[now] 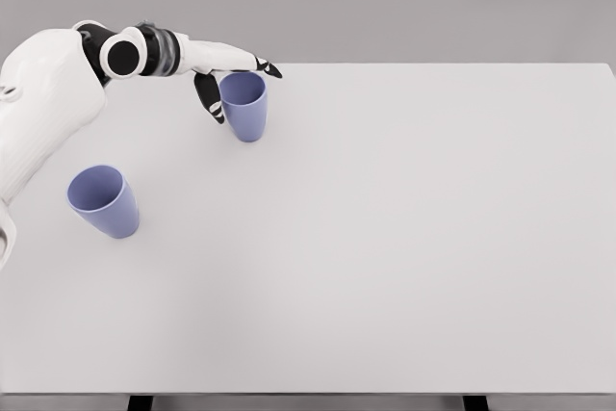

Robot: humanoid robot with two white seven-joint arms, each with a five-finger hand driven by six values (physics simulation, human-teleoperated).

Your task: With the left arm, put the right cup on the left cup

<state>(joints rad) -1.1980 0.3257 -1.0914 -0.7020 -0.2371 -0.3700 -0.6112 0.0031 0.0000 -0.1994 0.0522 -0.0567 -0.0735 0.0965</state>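
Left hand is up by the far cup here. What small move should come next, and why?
Probably close the fingers round the right cup. The left hand sits at its rim, thumb down one side and fingers past the top, but a firm grip is not evident. The left cup stands apart, nearer the robot.

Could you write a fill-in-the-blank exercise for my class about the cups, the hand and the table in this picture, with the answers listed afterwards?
1. The table holds ____ cups.
2. Both cups are ____ in colour.
3. The left hand is at the right cup, which stands at the ____ edge of the table.
4. The left cup stands upright with its opening facing ____.

Missing words: two; blue; far; up
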